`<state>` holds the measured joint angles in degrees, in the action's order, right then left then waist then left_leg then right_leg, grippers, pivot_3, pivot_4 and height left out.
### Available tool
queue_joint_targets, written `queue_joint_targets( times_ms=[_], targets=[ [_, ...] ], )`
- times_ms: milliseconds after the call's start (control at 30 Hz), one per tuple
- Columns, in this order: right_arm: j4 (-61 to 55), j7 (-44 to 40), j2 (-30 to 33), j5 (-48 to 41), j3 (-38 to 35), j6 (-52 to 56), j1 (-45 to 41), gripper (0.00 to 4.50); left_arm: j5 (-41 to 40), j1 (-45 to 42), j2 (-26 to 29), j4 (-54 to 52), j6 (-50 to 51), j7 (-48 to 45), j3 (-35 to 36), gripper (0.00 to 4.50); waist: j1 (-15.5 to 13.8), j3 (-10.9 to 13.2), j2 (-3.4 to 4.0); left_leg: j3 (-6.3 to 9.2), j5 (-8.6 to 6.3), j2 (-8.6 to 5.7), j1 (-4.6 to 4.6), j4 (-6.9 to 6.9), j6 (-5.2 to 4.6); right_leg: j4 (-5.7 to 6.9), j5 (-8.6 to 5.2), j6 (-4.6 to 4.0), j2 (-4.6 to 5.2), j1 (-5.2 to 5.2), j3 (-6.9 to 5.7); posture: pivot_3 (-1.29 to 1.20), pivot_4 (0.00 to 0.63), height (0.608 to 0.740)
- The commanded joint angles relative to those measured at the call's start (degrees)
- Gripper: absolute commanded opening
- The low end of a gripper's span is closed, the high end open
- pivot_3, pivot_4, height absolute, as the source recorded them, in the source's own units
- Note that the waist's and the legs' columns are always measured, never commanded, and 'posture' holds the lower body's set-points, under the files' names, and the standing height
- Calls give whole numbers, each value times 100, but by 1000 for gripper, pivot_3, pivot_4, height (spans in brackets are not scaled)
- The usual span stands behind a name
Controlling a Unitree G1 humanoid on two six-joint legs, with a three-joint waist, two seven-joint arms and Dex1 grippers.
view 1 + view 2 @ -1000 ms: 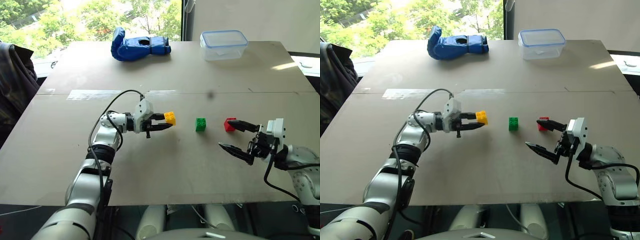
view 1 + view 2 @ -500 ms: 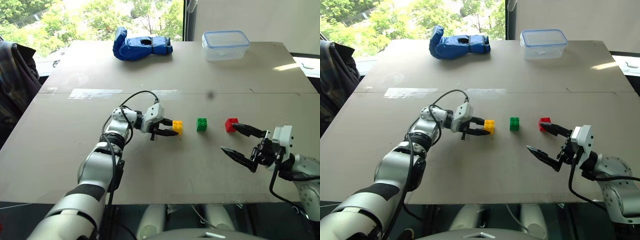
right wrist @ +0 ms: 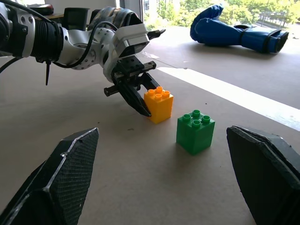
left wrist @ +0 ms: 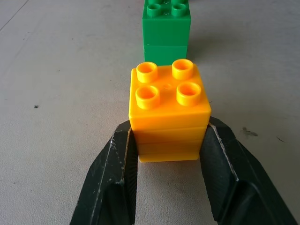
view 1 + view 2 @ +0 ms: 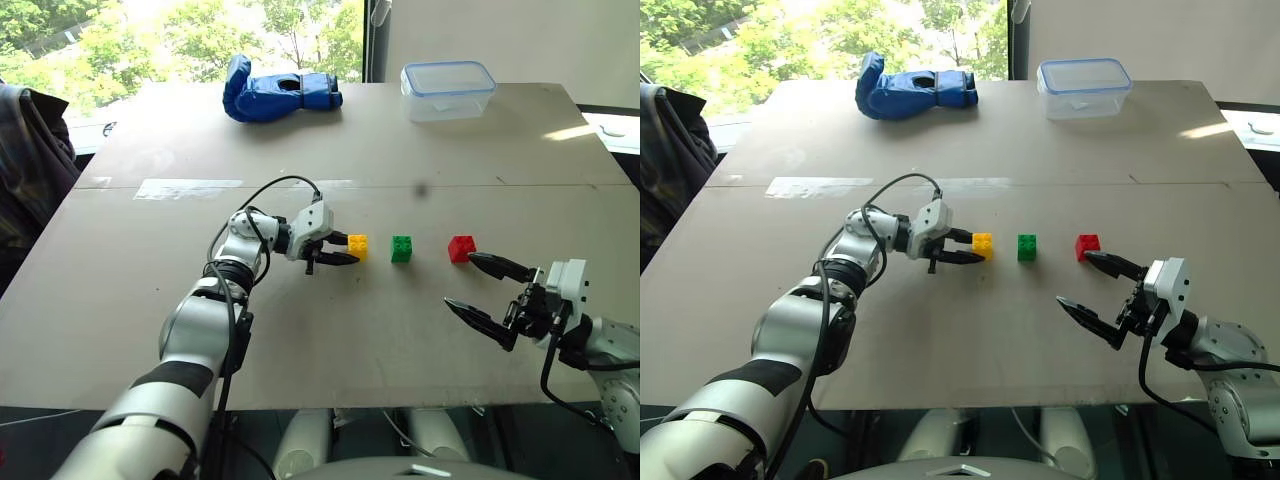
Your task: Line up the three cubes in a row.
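Since a second ago, the yellow cube has come down to the table and closer to the green cube; it now sits in line with the other two. Only the left arm has moved much.

Three cubes are on the table: one yellow, one green, one red. Also one blue glove and one clear box, both far off toward 12 o'clock. Two grippers show.

Seen from the head, the cubes make a row across the middle. Yellow is at the 9 o'clock end, green in the middle, red at the 3 o'clock end. They do not touch.

The left gripper is squeezed on the yellow cube, one finger on each side, low on the cube. The cube sits upright, studs up. This arm reaches in from 7 o'clock, and the gripper points toward 3 o'clock, tipped a bit down.

The right gripper has its fingers wide apart and holds nothing. It sits at 5 o'clock from the red cube, near it but not touching, pointing toward 10 o'clock.
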<state>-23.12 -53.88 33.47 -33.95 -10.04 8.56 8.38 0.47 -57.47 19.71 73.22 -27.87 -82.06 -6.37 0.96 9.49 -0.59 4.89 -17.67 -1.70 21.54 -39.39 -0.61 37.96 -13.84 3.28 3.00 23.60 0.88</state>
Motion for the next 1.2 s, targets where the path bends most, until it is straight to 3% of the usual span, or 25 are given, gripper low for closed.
queue_joint_targets(
  times_ms=[33,133,167,533,767,1133,1200],
  targets=[
    [-249,38,64,-47,-136,-49,-60,4500,107,0,95,75,78,-2,66,2678,2,0,0,0,0,0,0,0,0,0,0,0,0,0,0,0,150,740],
    [-234,31,79,-53,-139,-55,-64,4500,164,-17,89,80,42,48,77,4208,-10,0,0,1,0,0,1,0,0,0,0,0,0,0,-1,0,150,740],
    [-226,25,83,-56,-143,-57,-65,4500,180,-22,87,81,36,54,76,4486,-12,0,0,1,0,0,1,-1,0,0,0,0,0,0,0,0,150,740],
    [-162,4,91,-30,-116,-80,-123,4500,471,-84,185,129,-121,809,50,4486,-13,-1,0,1,0,0,-1,-2,0,2,0,0,0,-1,0,0,150,740],
    [-114,-27,121,-37,-102,-58,-205,4500,514,-55,235,132,-134,830,56,4486,-12,-1,0,1,1,0,-1,-4,1,4,0,0,0,-1,0,0,150,740],
    [167,-290,239,-18,-240,-161,-63,4500,-19,410,703,-342,-251,-467,376,4486,16,-1,1,-1,1,1,-1,-3,2,3,0,0,-1,0,1,0,150,740],
    [354,-369,269,20,-305,-246,16,4500,-469,742,828,-918,142,-704,652,4486,18,-2,2,0,1,1,-1,-3,2,4,0,0,-1,0,1,0,150,740]
  ],
)
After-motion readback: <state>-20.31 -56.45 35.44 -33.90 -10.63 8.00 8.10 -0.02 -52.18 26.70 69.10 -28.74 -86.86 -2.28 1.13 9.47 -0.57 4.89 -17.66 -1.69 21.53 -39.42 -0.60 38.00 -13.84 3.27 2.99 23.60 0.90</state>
